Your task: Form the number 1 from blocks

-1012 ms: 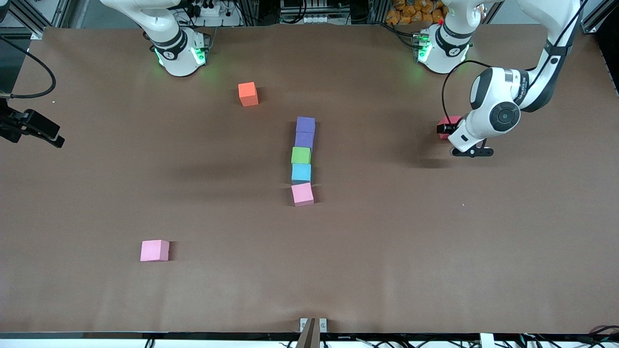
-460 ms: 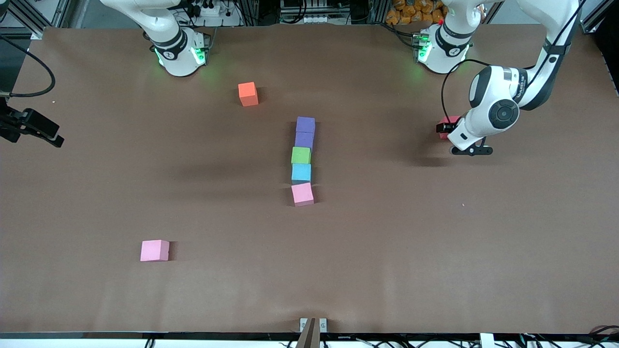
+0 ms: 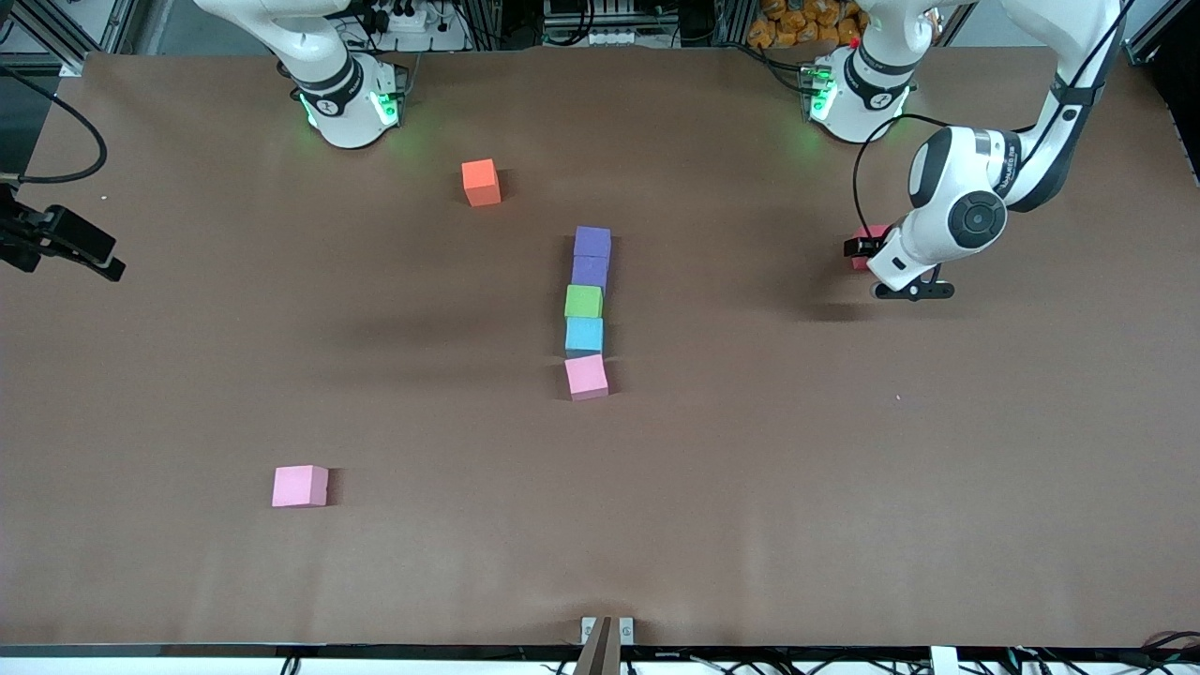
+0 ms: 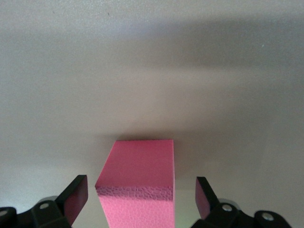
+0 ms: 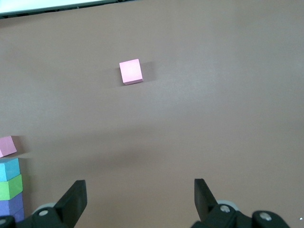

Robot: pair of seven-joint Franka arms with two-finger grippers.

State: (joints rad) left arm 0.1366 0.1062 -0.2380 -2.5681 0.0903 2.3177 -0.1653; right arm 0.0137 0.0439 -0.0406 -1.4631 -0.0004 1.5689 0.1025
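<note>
Five blocks are laid in a line near the middle of the table [image 3: 187, 375]: a purple block [image 3: 592, 241] farthest from the front camera, then a second purple block [image 3: 590, 271], a green block [image 3: 583, 301], a light blue block [image 3: 584, 334] and a pink block [image 3: 587, 376] nearest the camera. The pink block is turned slightly out of line with the rest.

The left arm is folded down toward its own end of the table, its wrist bent low so that the left gripper [image 4: 137, 202] is held close over a red cube [image 3: 858, 246]. In the left wrist view its fingers [image 4: 76, 197] are seen spread apart on either side of that cube, seemingly without touching it.

The right arm is raised, and the right gripper [image 5: 140, 199] is held high over the table with its fingers [image 5: 76, 197] wide apart and nothing between them.

A spare pink cube [image 3: 300, 486] lies well apart, nearer the camera, and an orange cube [image 3: 481, 182] lies nearer the bases.
</note>
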